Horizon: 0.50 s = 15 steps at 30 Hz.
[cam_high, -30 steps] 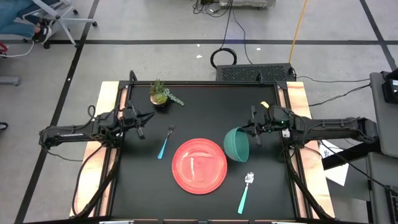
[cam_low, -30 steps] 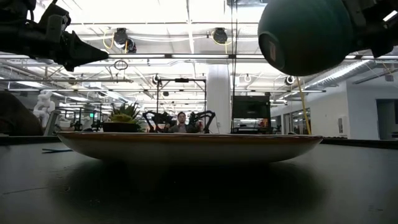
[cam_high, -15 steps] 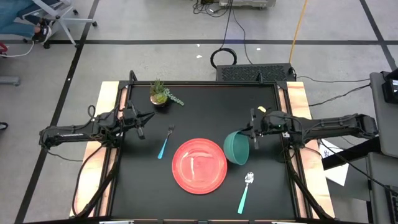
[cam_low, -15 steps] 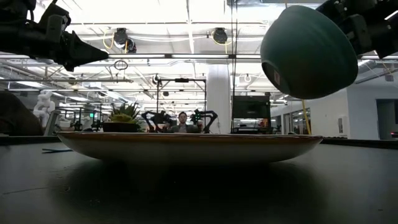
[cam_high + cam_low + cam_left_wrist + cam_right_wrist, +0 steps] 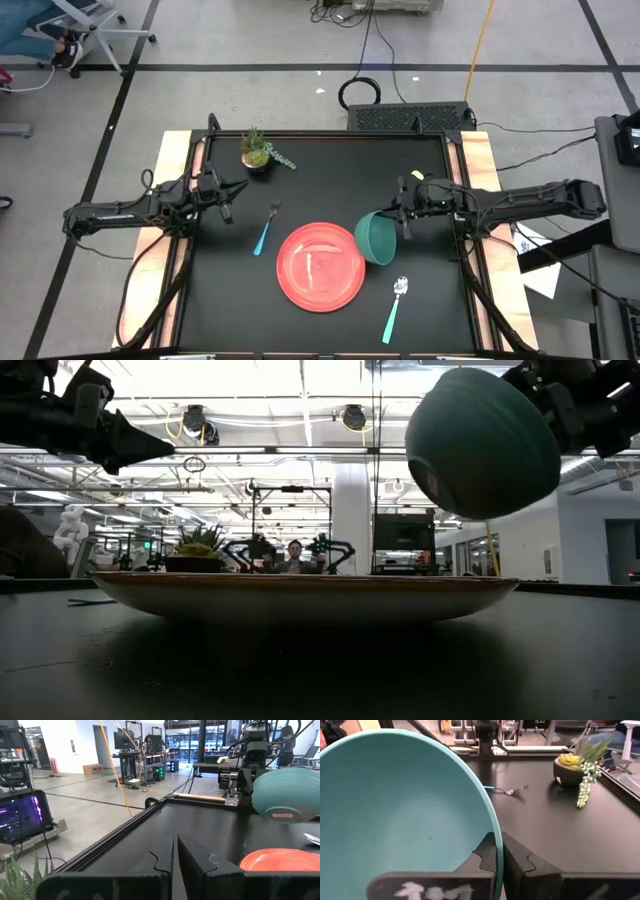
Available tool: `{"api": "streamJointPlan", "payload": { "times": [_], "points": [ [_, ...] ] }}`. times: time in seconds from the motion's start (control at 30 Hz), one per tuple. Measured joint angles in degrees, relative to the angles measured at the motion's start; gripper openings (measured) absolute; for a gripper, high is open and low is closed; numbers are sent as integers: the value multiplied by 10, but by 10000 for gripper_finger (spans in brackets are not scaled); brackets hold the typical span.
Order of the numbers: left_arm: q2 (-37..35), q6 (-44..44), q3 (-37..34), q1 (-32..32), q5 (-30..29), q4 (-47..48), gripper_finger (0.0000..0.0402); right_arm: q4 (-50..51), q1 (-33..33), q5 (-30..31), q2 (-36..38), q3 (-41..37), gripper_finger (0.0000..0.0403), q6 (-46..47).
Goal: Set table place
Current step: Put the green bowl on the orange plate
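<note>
Your teal bowl (image 5: 377,238) hangs in the air, tipped on its side, just off the right edge of the red plate (image 5: 320,266); from above its rim overlaps the plate's edge slightly. In the low view the bowl (image 5: 482,443) is clearly above the plate (image 5: 300,596), not touching it, with its foot turned toward the camera. The right gripper (image 5: 404,214) has its fingers clamped on the bowl's rim; the right wrist view shows one dark finger (image 5: 490,851) inside the bowl (image 5: 395,805) and the other outside, pinched tight on the wall.

The plate lies flat on the black table (image 5: 320,160), toward its near edge and about midway across. The fork (image 5: 266,228) lies to the plate's left, a little apart from it, tines pointing away from the near edge. The spoon (image 5: 394,308) lies to the plate's lower right, near it but not touching, bowl end toward the table's middle.

Your left gripper (image 5: 233,191) hovers above the table near the left side, well apart from the fork, its fingers closed together on nothing, as the left wrist view shows (image 5: 174,851).

A small potted plant (image 5: 260,152) stands at the far left of the table. In the low view a person (image 5: 294,555) is in the room beyond the table.
</note>
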State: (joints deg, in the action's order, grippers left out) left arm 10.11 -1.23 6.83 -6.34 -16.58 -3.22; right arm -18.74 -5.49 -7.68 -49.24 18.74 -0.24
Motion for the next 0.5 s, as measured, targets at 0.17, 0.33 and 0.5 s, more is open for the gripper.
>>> {"api": "streamJointPlan", "payload": {
  "times": [0.17,0.33,0.5],
  "points": [
    [0,0,0,0,0,0,31,-43,12,0,-51,0,0,8],
    [0,0,0,0,0,0,31,-58,27,0,-92,28,0,26],
    [0,0,0,0,0,-5,31,8,46,0,-127,96,0,26]
  ]
}}
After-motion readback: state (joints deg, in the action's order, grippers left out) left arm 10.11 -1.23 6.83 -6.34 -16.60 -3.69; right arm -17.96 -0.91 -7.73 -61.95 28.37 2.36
